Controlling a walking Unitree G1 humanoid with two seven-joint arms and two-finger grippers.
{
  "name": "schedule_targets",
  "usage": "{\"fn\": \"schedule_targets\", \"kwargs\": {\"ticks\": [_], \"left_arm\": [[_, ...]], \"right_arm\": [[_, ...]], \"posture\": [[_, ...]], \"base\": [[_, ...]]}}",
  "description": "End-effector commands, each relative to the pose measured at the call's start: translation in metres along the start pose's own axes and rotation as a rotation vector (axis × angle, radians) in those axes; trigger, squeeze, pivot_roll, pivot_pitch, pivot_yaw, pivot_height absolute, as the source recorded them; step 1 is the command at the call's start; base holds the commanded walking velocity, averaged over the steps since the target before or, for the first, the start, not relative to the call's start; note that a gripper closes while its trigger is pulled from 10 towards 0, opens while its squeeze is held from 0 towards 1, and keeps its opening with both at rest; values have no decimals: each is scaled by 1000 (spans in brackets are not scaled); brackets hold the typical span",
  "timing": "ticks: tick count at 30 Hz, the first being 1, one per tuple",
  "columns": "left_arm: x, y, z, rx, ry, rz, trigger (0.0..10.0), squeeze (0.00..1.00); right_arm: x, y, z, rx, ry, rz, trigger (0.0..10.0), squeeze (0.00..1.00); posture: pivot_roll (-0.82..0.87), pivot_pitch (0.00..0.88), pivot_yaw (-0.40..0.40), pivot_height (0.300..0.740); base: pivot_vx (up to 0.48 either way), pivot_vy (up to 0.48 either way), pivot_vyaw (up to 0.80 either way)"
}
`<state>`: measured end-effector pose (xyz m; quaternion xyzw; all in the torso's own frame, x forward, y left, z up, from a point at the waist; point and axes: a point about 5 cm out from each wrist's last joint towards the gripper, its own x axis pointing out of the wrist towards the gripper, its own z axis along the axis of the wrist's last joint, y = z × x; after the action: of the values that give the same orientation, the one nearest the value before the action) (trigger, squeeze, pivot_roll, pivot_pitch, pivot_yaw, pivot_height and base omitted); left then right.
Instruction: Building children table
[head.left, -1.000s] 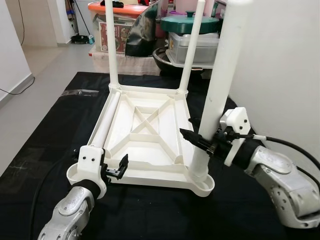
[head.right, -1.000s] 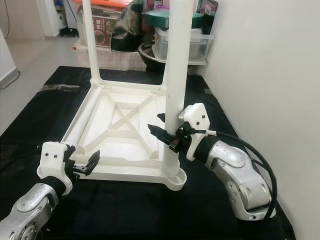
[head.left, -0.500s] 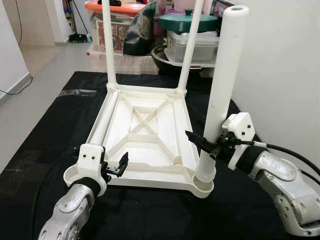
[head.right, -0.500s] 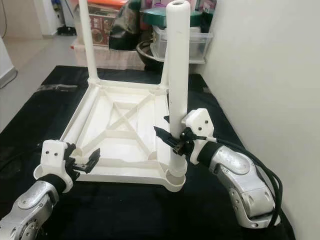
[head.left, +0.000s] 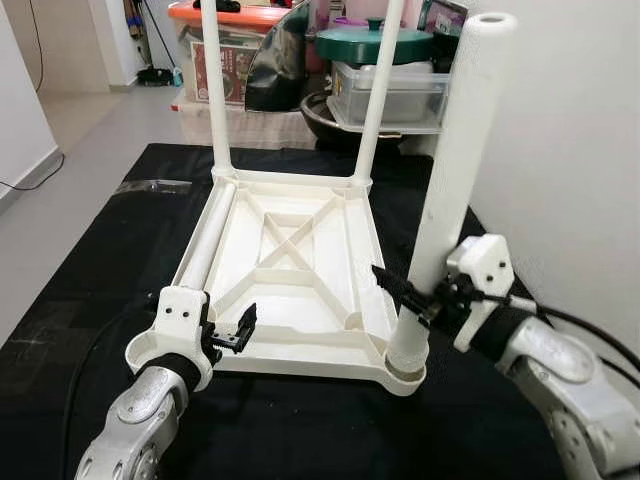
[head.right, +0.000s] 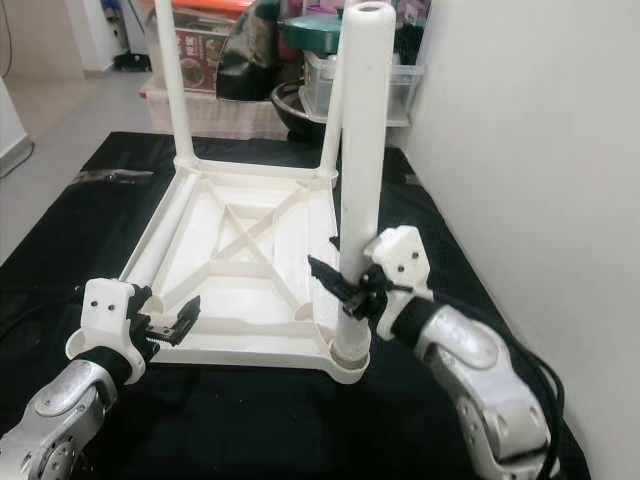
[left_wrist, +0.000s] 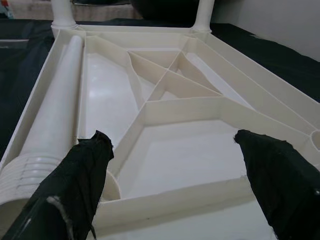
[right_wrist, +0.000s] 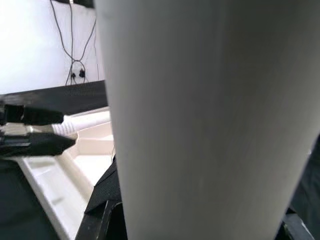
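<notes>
A white plastic children's table lies upside down on a black mat. Two white legs stand in its far corners. My right gripper is shut on a third leg, which stands nearly upright with its foot in the near right corner socket. This leg is very close in the right wrist view. A loose fourth leg lies inside the table along its left rail. My left gripper hovers open at the near left corner, with nothing between its fingers.
The black mat covers the worktop around the table. Behind it stand storage boxes, a clear bin and a pot with a green lid. A white wall rises close on the right. Bare floor lies to the left.
The leg in my right gripper has come lower and stands straighter in the near right corner socket. My left gripper has stayed where it was.
</notes>
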<state>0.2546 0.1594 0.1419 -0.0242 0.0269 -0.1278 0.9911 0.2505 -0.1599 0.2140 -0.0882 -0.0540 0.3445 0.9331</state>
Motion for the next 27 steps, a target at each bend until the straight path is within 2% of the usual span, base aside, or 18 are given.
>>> {"fn": "schedule_targets", "kwargs": {"ticks": [1,5,11,18,19,21,23,24,27], "left_arm": [[0,3,-1,10,3,2,10000,0],[2,5,0,15,0,2,10000,0],[3,6,1,16,0,2,10000,0],[3,8,0,7,-1,11,10000,0],[3,8,0,4,-1,12,10000,0],[3,8,0,-9,-2,18,10000,0],[3,8,0,-9,-2,18,10000,0],[3,8,0,-13,-4,23,10000,0],[2,9,0,-12,-5,28,10000,0]], "right_arm": [[0,9,-7,20,26,12,0,0],[-1,14,-16,-21,51,2,0,0],[-2,17,-21,-26,65,-4,0,0],[0,17,-27,32,76,-50,0,0],[1,17,-28,56,75,-60,0,0],[4,14,-36,207,93,-127,0,0],[4,14,-36,207,93,-127,0,0],[4,9,-49,264,141,-209,0,0],[2,6,-58,260,189,-275,0,0]], "posture": [[31,0,-53,740],[32,0,-50,740],[30,0,-47,740],[30,0,-54,740],[32,0,-57,740],[33,0,-63,740],[33,0,-63,740],[36,0,-65,740],[36,0,-65,740]], "base": [[0,0,0],[0,0,0],[0,0,0],[0,0,0],[0,0,0],[0,0,0],[0,0,0],[0,0,0],[0,0,0]]}}
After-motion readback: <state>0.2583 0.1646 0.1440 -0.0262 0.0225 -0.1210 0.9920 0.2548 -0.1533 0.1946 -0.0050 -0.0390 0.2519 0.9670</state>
